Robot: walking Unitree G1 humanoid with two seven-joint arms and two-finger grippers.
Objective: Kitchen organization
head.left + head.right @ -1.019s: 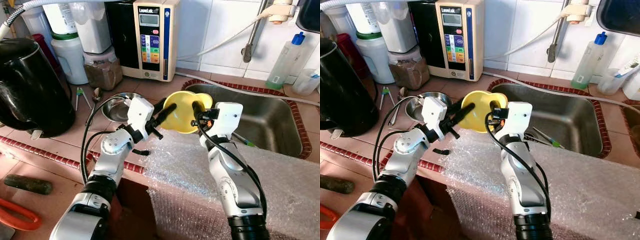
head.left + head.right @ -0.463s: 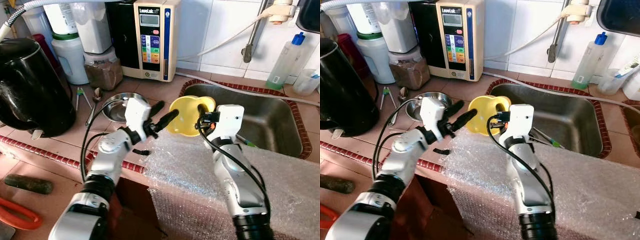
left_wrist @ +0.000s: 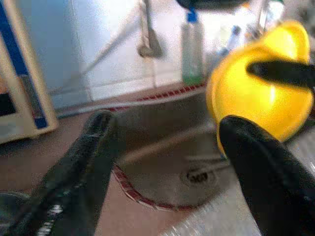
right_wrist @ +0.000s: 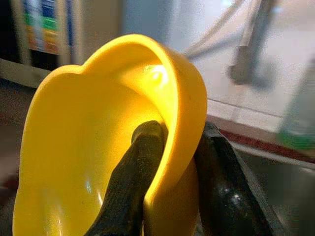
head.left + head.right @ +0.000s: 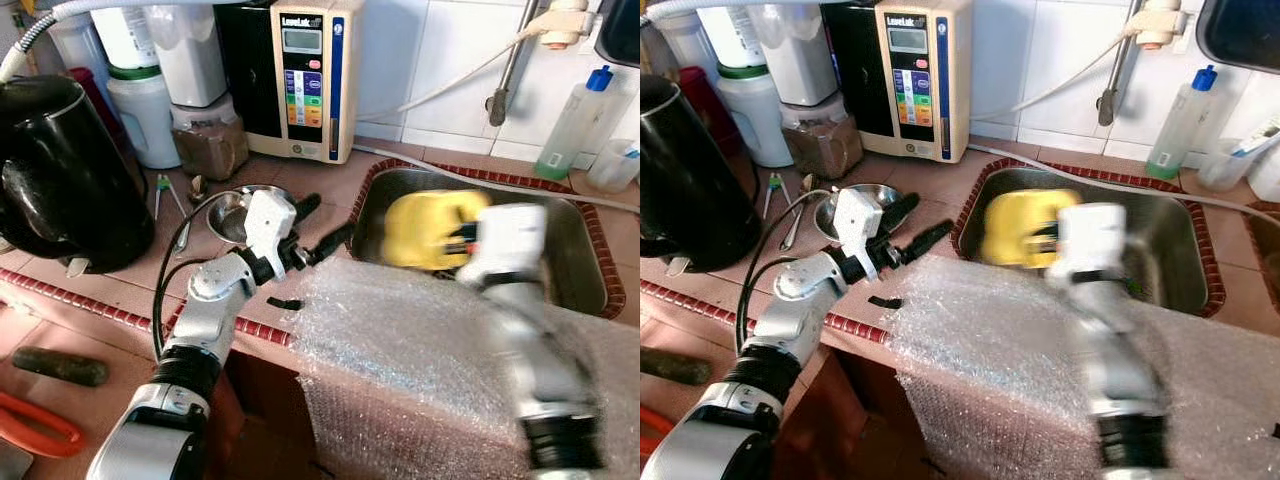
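Tiled counter, steel sink [image 5: 560, 250]. Right gripper [image 4: 172, 147], clamped on yellow bowl [image 5: 425, 228], has swung it over the sink; left gripper [image 5: 325, 228], fingers apart, has released. Handover done.

Motion blur smears the right arm [image 5: 520, 300] and the yellow bowl [image 5: 425, 228] above the sink [image 5: 560, 215], leaving the bowl's outline soft. A sheet of bubble wrap [image 5: 400, 340] covers the counter's front edge and the sink's near rim. The black kettle [image 5: 60, 170] is cut off by the frame's left edge. Writing on the water purifier [image 5: 305, 75] panel is too small to read.
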